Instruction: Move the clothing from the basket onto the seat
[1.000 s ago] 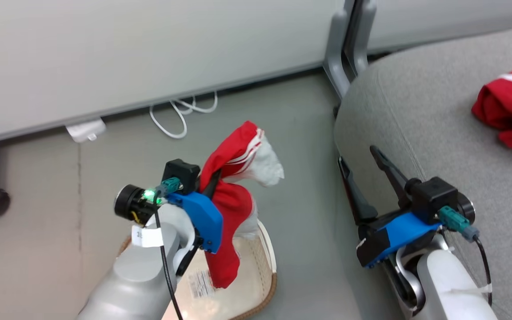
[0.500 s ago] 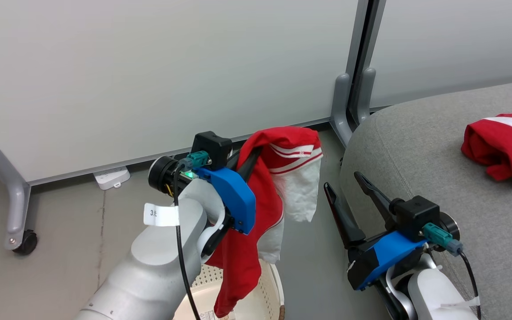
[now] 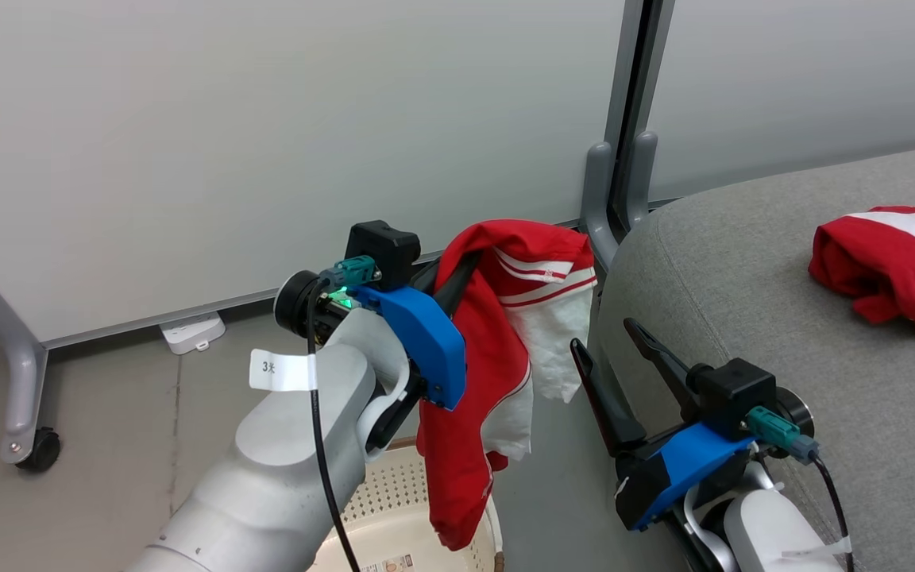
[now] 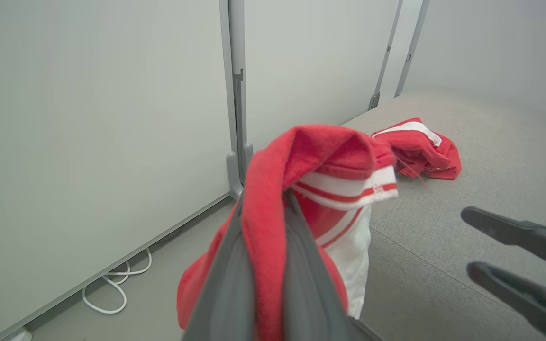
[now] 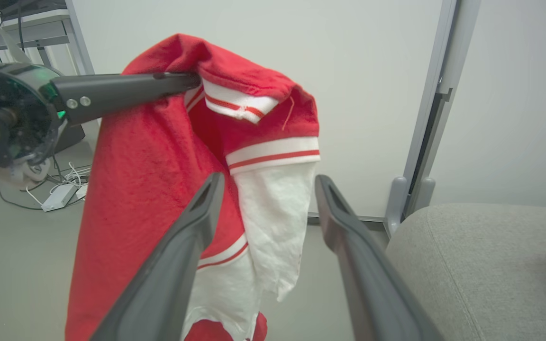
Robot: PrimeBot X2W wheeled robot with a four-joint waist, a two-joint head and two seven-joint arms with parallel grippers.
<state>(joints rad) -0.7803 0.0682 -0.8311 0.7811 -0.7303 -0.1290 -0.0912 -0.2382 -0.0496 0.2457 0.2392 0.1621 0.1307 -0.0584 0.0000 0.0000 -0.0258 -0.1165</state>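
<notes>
Left gripper [image 3: 461, 270]: clamped on a narrow fold near the top of the garment [image 3: 489, 349], raised above the basket and left of the seat. Your pinch is thin, so a sharp jerk could pull the cloth free.
Garment: hangs from the fingers in a long drape, red with a white panel. Most of its weight is below the grip, so expect it to swing if you move fast.
Basket [image 3: 394, 485]: sits on the floor under your left arm, with the garment's tail hanging at its rim. You cannot tell whether the two touch. If the hem catches there, your carry could tip or drag the basket.
Right gripper [image 3: 604, 335]: jaws spread wide and empty, standing between the garment and the seat's front edge. Sweep the left arm straight across and the cloth may drape over these fingers, or the arms may knock.
Seat [image 3: 743, 302]: its rounded edge lies to your right. Let go too soon and the garment could slide off the curve to the floor, so carry well past the seam.
Second garment [image 3: 886, 254]: lies crumpled on the seat, well apart from both grippers. A trailing hem could drag it.
Post [image 3: 608, 191]: stands behind the garment, near the seat's corner. A wide swing could brush cloth against it.
</notes>
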